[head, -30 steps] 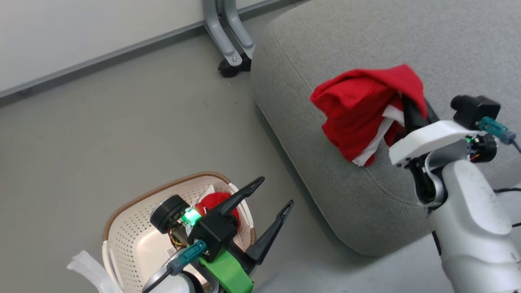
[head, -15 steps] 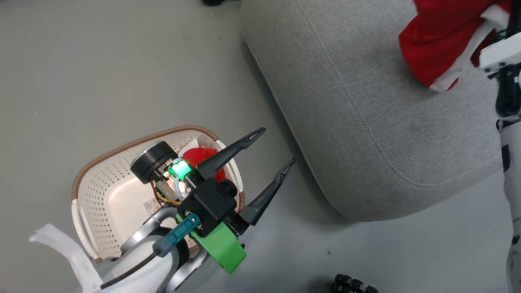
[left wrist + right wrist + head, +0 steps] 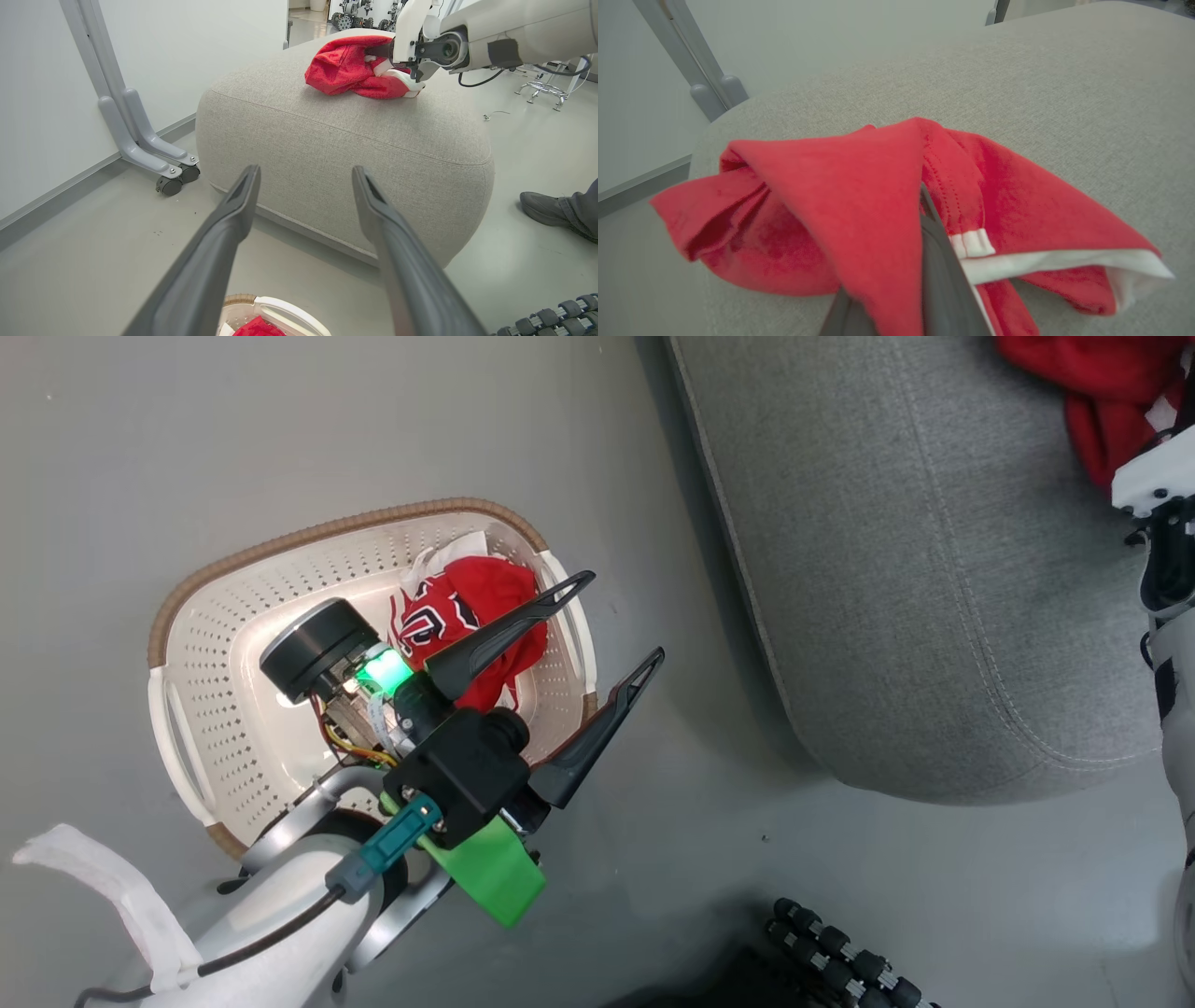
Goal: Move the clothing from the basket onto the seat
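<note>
The cream basket [image 3: 280,537] stands on the floor with a crumpled red lettered jersey [image 3: 467,607] at its right end. My left gripper [image 3: 624,616] hovers open above the basket's right rim, nothing between its fingers; in the left wrist view this gripper [image 3: 306,172] points toward the grey seat [image 3: 350,154]. A second red garment [image 3: 345,70] with white trim lies bunched on top of the seat. My right gripper [image 3: 931,224] is shut on that garment [image 3: 859,210], its fingertips buried in the folds.
A grey stand leg on castors [image 3: 140,135] rests against the wall left of the seat. A person's shoe [image 3: 546,210] is on the floor to the seat's right. A black ribbed part [image 3: 840,961] lies near my base.
The head camera has swung, so the basket sits higher in view and the jersey's lettering shows. The right gripper stays shut on the red garment, the left stays open.
</note>
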You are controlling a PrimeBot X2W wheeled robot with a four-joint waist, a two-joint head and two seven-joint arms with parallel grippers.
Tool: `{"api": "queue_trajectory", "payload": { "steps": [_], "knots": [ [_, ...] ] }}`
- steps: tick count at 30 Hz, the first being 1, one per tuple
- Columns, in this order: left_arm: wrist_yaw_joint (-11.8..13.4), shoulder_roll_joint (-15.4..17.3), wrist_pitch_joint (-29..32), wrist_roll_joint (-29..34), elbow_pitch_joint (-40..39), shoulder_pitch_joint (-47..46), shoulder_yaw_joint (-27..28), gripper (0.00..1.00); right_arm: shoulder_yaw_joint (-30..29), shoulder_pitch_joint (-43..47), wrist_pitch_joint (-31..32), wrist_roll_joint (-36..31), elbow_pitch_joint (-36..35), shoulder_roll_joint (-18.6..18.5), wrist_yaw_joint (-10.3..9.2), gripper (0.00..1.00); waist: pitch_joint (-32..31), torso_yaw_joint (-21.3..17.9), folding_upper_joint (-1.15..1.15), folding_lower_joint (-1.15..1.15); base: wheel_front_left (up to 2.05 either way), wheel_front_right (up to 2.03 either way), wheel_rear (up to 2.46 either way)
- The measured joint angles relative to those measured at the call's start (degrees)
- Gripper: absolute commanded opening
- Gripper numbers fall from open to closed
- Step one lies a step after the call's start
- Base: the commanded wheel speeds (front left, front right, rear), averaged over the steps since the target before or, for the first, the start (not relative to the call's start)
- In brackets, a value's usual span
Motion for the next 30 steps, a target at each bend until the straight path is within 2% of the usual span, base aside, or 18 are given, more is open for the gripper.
{"api": "queue_trajectory", "payload": {
  "steps": [2, 3, 4, 10, 17, 24, 30],
  "knots": [
    [-0.01, 0.08, -0.05, -0.01, 0.35, -0.12, -0.13, 1.00, -0.36, 0.02, -0.18, -0.30, 1.25, 0.52, 0.00, 0.00, 0.96, 0.49, 0.00, 0.00, 0.00, 0.00, 0.00],
    [-0.01, 0.08, -0.15, -0.01, 0.54, -0.13, -0.18, 1.00, -0.67, 0.11, -0.29, -0.37, 1.67, 0.77, 0.00, 0.95, 1.30, 0.77, 0.00, 0.00, 0.00, 0.00, 0.00],
    [-0.01, 0.09, -0.33, -0.04, 0.76, -0.13, -0.20, 1.00, -0.85, 0.27, -0.44, -0.57, 1.92, 0.92, 0.00, 1.00, 1.44, 0.97, 0.00, 0.00, 0.00, 0.00, 0.00],
    [0.26, -0.05, -1.68, -0.74, 2.57, 0.29, -0.34, 1.00, -3.75, 6.05, -0.48, -2.80, -2.63, 1.86, 0.01, 1.00, -0.33, 1.37, 0.00, 0.00, 0.00, 0.00, 0.00],
    [2.19, -1.44, -4.19, -2.10, 5.43, 3.26, -0.37, 1.00, -5.38, 15.75, -0.48, -6.26, -11.47, 4.47, 0.01, 1.00, -5.66, 1.01, 0.00, -0.01, 0.00, 0.00, 0.00],
    [4.66, -3.04, -7.94, -4.14, 9.06, 6.48, 0.53, 1.00, -3.99, 25.36, -0.48, -8.06, -23.23, 7.87, 0.01, 1.00, -11.83, 1.39, 0.00, -0.01, 0.00, 0.00, 0.00],
    [7.39, -3.96, -11.93, -5.68, 12.70, 8.47, 3.28, 1.00, -0.45, 32.12, -0.48, -9.47, -33.59, 11.01, 0.01, 1.00, -16.44, 2.93, 0.00, -0.01, 0.00, 0.00, 0.00]
  ]
}}
